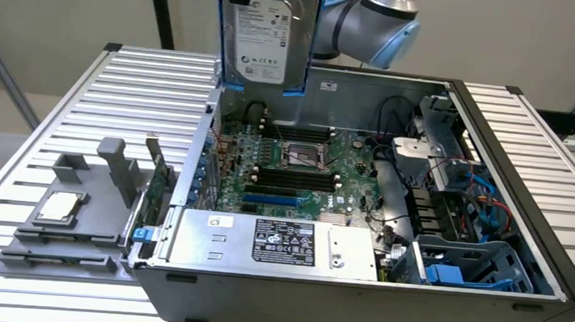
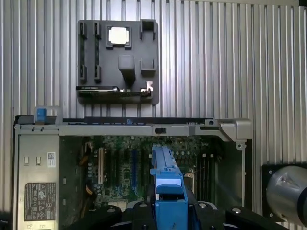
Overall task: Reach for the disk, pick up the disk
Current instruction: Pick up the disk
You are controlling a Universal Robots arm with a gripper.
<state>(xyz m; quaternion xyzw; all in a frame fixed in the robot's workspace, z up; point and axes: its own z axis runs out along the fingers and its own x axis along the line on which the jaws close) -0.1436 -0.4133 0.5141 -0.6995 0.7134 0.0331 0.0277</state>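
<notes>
The disk (image 1: 265, 38), a silver hard drive with a white label in a blue frame, hangs upright in the air above the back wall of the open computer case (image 1: 359, 297). In the wrist view the disk (image 2: 168, 184) appears edge-on as a blue strip. My gripper (image 2: 169, 211) is shut on it, with a black finger on each side. The robot arm's grey and blue joint (image 1: 379, 25) is just behind the disk.
Inside the case lie the motherboard (image 1: 297, 169), a silver power supply with a black label (image 1: 274, 241) and a blue drive cage (image 1: 459, 266). A grey fixture (image 1: 68, 216) holding a small square chip (image 1: 58, 206) stands on the ribbed table at the exterior view's left.
</notes>
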